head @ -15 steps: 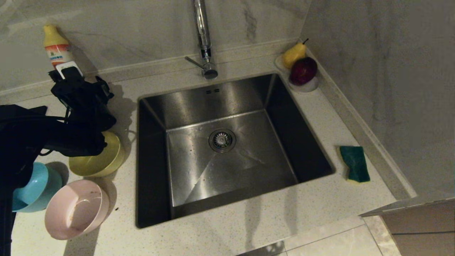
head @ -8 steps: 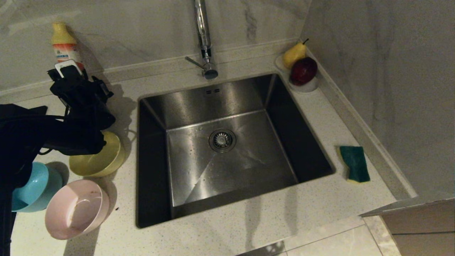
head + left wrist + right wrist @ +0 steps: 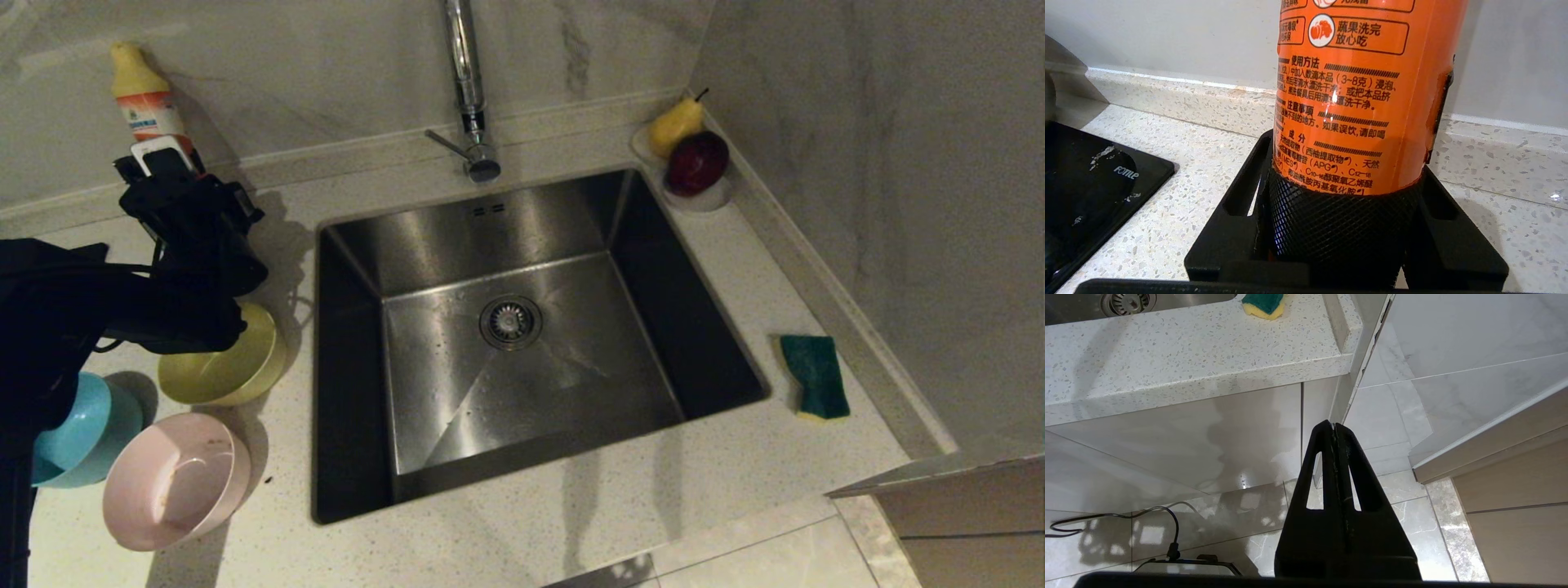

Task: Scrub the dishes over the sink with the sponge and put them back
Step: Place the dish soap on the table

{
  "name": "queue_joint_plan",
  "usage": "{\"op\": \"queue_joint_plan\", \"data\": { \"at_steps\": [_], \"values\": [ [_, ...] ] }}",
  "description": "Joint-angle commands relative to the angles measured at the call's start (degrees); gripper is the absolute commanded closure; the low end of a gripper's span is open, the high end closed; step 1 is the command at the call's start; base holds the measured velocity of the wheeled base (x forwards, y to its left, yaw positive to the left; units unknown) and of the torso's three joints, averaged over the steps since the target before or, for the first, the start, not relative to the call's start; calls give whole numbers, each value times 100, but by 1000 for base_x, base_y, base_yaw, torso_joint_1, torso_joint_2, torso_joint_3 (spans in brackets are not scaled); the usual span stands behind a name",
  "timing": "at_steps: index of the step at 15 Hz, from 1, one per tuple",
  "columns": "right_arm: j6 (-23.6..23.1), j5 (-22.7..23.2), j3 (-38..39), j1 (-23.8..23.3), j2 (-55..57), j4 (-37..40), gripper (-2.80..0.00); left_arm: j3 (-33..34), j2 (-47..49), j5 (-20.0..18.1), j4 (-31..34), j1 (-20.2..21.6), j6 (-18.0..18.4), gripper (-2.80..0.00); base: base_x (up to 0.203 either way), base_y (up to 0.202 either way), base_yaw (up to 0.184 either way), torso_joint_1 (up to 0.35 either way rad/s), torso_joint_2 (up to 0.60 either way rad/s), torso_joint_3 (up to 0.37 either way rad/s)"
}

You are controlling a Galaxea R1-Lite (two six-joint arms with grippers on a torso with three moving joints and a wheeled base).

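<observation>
Since the earlier frames the detergent bottle (image 3: 140, 91) has shifted a little against the wall, tipping slightly as the left claw (image 3: 159, 159) closes in on it; the rest of the worktop (image 3: 522, 523) looks unchanged.

The left claw sits at the far left of the worktop, its 2 fingers (image 3: 1241, 192) about half open and flanking the lower part of the orange-labelled bottle (image 3: 1347, 102). Whether the pads are pressing on it or just beside it I cannot tell.

Under the left arm stand the 3 bowls: the blue bowl (image 3: 73, 433) furthest left, the pink bowl (image 3: 175, 482) with brownish smears near the front edge, and the yellow bowl (image 3: 224, 367) partly hidden by the arm. Right of them lies the sink (image 3: 506, 343) with its drain, the tap (image 3: 465, 82) behind it. A pear (image 3: 676, 124) and a dark red fruit (image 3: 696, 163) sit in the back corner. The sponge (image 3: 815, 376) lies green side up on the worktop right of the sink.

The right claw (image 3: 1334, 426) is held out past the front edge of the worktop, higher than its top, pressed closed and holding nothing.
</observation>
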Motion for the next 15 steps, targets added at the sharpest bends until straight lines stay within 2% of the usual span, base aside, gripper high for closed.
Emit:
{"op": "queue_joint_plan", "data": {
  "at_steps": [1, 4, 8, 11, 15],
  "values": [
    [-1, -1, -4, 8, 1, -2, 0, -111, -20, 37, -25, 4, -3, 0, 0, 0, 0, 0, 0, 0],
    [-1, -1, 4, 7, 1, -2, 0, -256, 29, 77, -272, 4, -20, 0, 0, 0, 0, 0, 0, 0],
    [-1, 0, -3, 0, 1, -2, 0, -176, 166, 64, -1054, -4, 97, 0, 0, 0, 0, 0, 0, 0],
    [-1, -1, -4, -1, 1, -2, 0, -232, 182, 72, -1073, -23, 85, 0, 0, 0, 0, 0, 0, 0],
    [-1, 6, 4, 0, 1, -2, 0, -111, 147, 64, -782, -31, 23, 0, 0, 0, 0, 0, 0, 0]
  ]
}}
